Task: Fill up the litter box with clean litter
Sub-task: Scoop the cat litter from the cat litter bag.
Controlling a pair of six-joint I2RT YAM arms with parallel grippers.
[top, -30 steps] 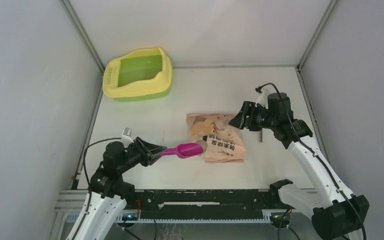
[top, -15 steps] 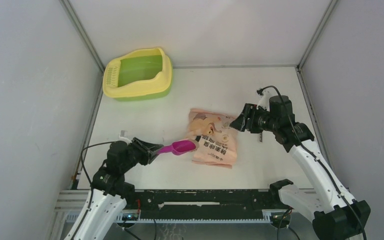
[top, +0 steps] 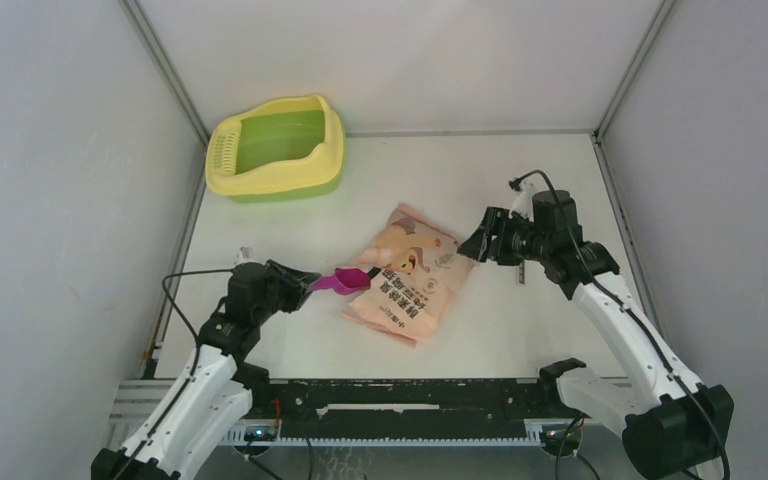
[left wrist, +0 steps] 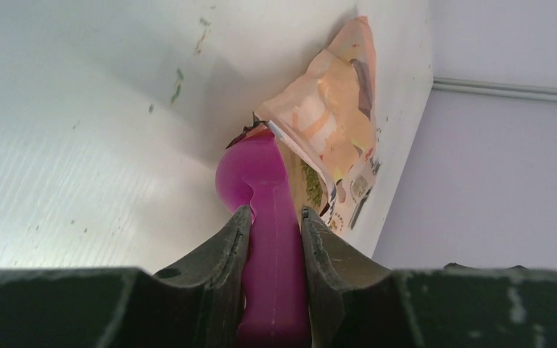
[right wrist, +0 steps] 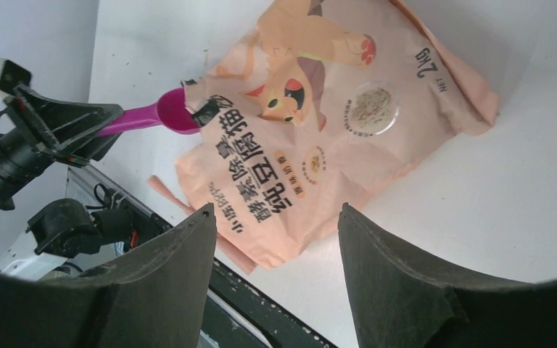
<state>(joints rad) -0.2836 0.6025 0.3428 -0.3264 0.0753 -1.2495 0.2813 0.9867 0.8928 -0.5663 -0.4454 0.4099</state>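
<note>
Grey-white walls are closing round a pale counter (top: 520,180). In its far left corner the litter box (top: 275,150) is sitting close against the walls, its green basin showing only smooth plastic. Open counter is stretching between it and the pink-orange bag (top: 410,290), which is lying flat mid-counter, well apart. The magenta scoop (top: 348,281) is poking its bowl into the bag's mouth, and the left hand (left wrist: 274,225) is clamping its handle. The right hand (right wrist: 275,217) is hovering spread wide above the bag's right edge, gripping nothing.
</note>
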